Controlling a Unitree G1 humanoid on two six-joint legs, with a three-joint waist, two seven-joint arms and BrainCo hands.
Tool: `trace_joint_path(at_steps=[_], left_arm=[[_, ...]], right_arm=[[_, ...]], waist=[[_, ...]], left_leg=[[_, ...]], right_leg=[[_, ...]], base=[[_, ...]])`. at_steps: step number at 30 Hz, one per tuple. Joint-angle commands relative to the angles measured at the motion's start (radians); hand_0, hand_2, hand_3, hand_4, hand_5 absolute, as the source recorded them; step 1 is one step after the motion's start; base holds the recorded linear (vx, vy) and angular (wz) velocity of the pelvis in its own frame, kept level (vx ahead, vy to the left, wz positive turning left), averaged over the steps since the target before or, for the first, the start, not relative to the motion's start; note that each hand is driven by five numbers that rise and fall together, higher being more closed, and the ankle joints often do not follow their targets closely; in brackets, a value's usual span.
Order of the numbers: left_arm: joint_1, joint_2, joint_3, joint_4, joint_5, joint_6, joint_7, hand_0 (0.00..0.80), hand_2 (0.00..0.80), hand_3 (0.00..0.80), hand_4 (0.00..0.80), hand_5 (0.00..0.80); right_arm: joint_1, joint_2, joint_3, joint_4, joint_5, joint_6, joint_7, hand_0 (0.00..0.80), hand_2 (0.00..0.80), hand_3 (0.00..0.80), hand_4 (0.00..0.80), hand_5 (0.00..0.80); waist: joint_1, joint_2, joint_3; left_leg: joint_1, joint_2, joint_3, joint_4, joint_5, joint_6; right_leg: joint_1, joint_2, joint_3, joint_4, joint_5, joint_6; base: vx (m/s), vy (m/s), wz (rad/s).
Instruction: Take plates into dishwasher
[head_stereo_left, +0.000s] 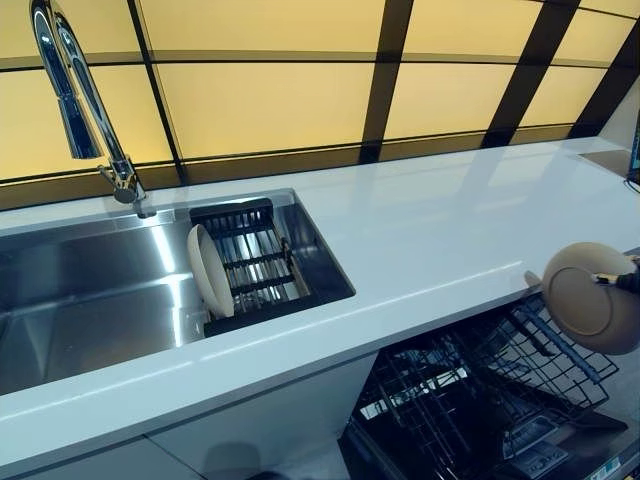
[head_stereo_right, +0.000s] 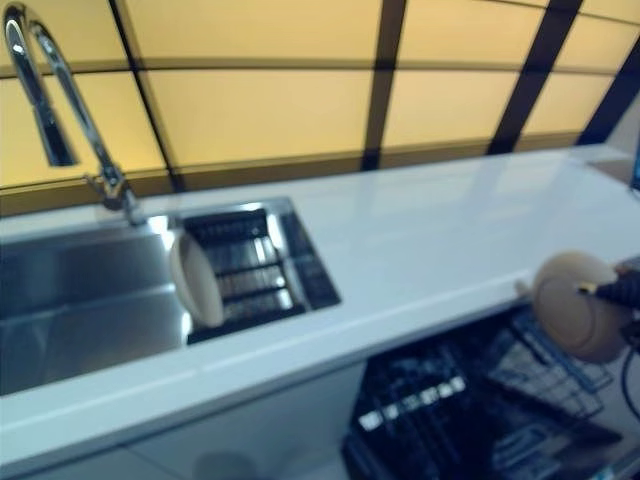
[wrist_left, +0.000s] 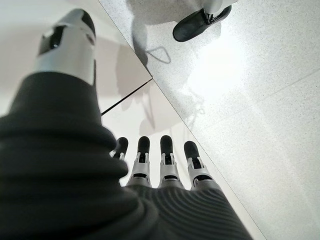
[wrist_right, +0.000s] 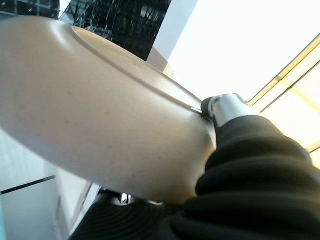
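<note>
My right hand (head_stereo_left: 626, 283) is shut on a beige plate (head_stereo_left: 588, 300), pinching its rim at the right edge of the view. The plate is tilted and hangs above the open dishwasher's upper wire rack (head_stereo_left: 520, 350), just in front of the counter edge. In the right wrist view the plate's underside (wrist_right: 100, 115) fills most of the picture, with the thumb (wrist_right: 225, 106) pressed on its rim. A second beige plate (head_stereo_left: 209, 270) stands on edge in the black drying rack (head_stereo_left: 258, 262) inside the sink. My left hand (wrist_left: 168, 162) hangs low over the floor, fingers straight, holding nothing.
A steel sink (head_stereo_left: 80, 300) with a tall chrome faucet (head_stereo_left: 75, 100) takes up the left. The white countertop (head_stereo_left: 450, 220) runs to the right, backed by a yellow panelled wall. The dishwasher's dark lower rack (head_stereo_left: 430, 420) is pulled out below the counter.
</note>
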Motion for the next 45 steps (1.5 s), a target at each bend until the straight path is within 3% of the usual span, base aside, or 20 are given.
trace_joint_path(at_steps=[1, 13, 21, 29, 45], left_arm=[[-0.018, 0.013, 0.061, 0.011, 0.048, 0.012, 0.012, 0.0, 0.0, 0.0, 0.0, 0.0], [-0.013, 0.012, 0.087, 0.013, 0.064, 0.01, 0.004, 0.0, 0.0, 0.0, 0.0, 0.0], [-0.017, 0.017, 0.094, 0.003, 0.07, 0.016, -0.003, 0.0, 0.0, 0.0, 0.0, 0.0], [-0.031, 0.012, 0.092, -0.003, 0.075, 0.016, -0.004, 0.0, 0.0, 0.0, 0.0, 0.0], [-0.028, 0.005, 0.099, 0.01, 0.079, 0.004, -0.004, 0.0, 0.0, 0.0, 0.0, 0.0]], right_arm=[[-0.002, -0.004, 0.042, -0.067, -0.068, -0.048, -0.023, 0.8, 0.8, 0.8, 0.8, 0.8], [0.042, 0.055, 0.076, -0.085, -0.152, -0.053, 0.021, 0.8, 0.8, 0.8, 0.8, 0.8], [0.059, 0.065, 0.08, -0.108, -0.131, -0.056, 0.058, 0.8, 0.8, 0.8, 0.8, 0.8], [0.075, 0.132, 0.132, -0.133, -0.141, -0.08, 0.121, 0.8, 0.8, 0.8, 0.8, 0.8], [0.116, 0.226, 0.197, -0.168, -0.136, -0.035, 0.177, 0.8, 0.8, 0.8, 0.8, 0.8]], waist=[[0.027, -0.028, -0.035], [0.028, -0.025, -0.031], [0.024, -0.031, -0.025], [0.027, -0.032, -0.022], [0.03, -0.023, -0.018]], left_leg=[[0.028, -0.044, -0.023, 0.034, -0.075, 0.035], [0.03, -0.043, -0.022, 0.03, -0.075, 0.036], [0.026, -0.044, -0.021, 0.038, -0.077, 0.038], [0.023, -0.042, -0.023, 0.04, -0.077, 0.039], [0.023, -0.043, -0.023, 0.04, -0.076, 0.039]], right_leg=[[-0.054, -0.02, -0.005, -0.081, 0.206, 0.112], [-0.05, -0.024, -0.01, -0.081, 0.204, 0.111], [-0.06, -0.024, -0.005, -0.071, 0.205, 0.114], [-0.059, -0.024, -0.004, -0.071, 0.204, 0.114], [-0.057, -0.028, -0.007, -0.07, 0.201, 0.113]], base=[[0.0, 0.0, 0.0], [0.0, 0.0, 0.0], [0.0, 0.0, 0.0], [0.0, 0.0, 0.0], [0.0, 0.0, 0.0]])
